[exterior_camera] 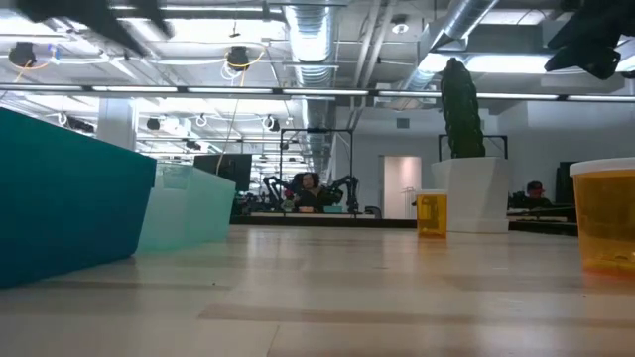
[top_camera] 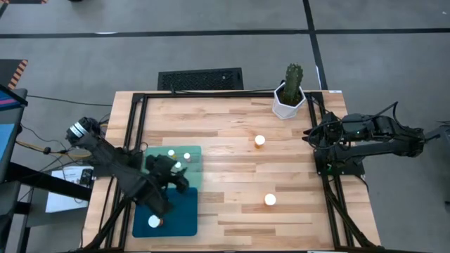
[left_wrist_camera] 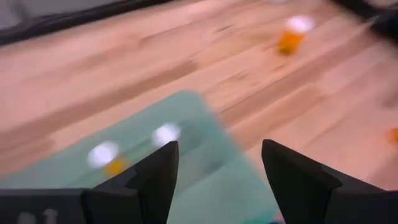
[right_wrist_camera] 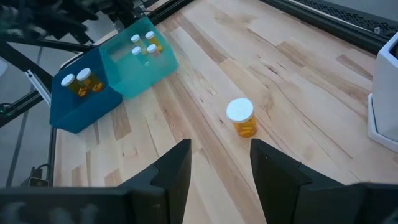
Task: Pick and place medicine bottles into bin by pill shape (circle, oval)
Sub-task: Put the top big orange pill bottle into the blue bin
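Observation:
My left gripper [top_camera: 174,173] [left_wrist_camera: 217,168] is open and empty above the light green tray [top_camera: 195,152] [left_wrist_camera: 205,124]. Four white-capped amber bottles [right_wrist_camera: 150,36] stand in this tray; two of them [left_wrist_camera: 166,134] show in the left wrist view. The dark teal tray [top_camera: 184,214] [right_wrist_camera: 81,109] holds two bottles [right_wrist_camera: 84,76]. Two more bottles stand upright on the table: one toward the far side [top_camera: 259,140] [right_wrist_camera: 240,116] and one nearer the front [top_camera: 270,199]. My right gripper [top_camera: 316,137] [right_wrist_camera: 221,165] is open and empty at the table's right edge.
A white pot with a green cactus [top_camera: 289,98] [exterior_camera: 466,188] stands at the far right of the table. A black frame [top_camera: 133,126] runs along the table's edges. The two trays sit one behind the other at the left front. Bare wood [top_camera: 232,176] lies between the trays and the loose bottles.

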